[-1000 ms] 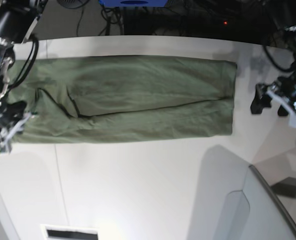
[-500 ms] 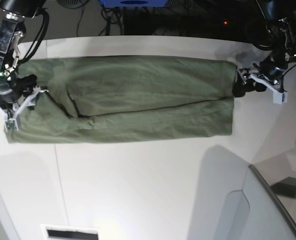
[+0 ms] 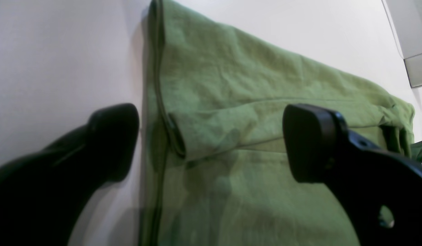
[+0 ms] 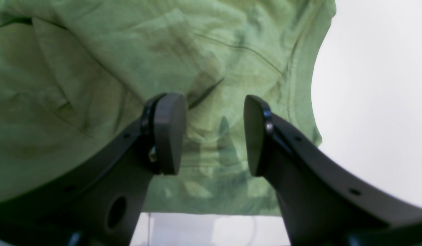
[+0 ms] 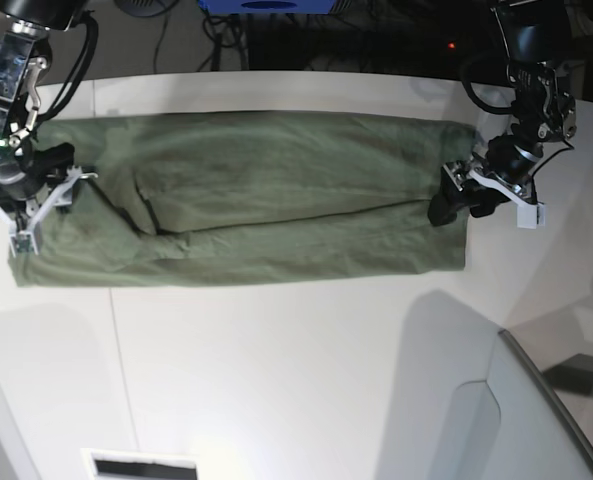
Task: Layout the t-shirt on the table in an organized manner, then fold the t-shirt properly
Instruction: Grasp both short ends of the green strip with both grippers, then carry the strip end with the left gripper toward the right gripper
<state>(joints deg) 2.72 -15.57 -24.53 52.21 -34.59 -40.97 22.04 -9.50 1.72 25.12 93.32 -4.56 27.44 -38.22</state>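
Closing in: left hand [image 5: 454,200] spread wide over t-shirt [image 5: 276,190] hem | right hand [image 5: 36,205] parted, empty

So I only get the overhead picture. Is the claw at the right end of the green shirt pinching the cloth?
Observer: No. Its own camera shows that left gripper wide open, straddling the edge of the t-shirt: one finger over bare table, the other over cloth.
Operator: And the claw at the other end?
Observer: The right gripper is open too, with nothing between its pads; wrinkled cloth shows through the gap.
Operator: Is the shirt a single layer at the right end?
Observer: No, the edge of a folded-over flap lies between the left gripper's fingers.
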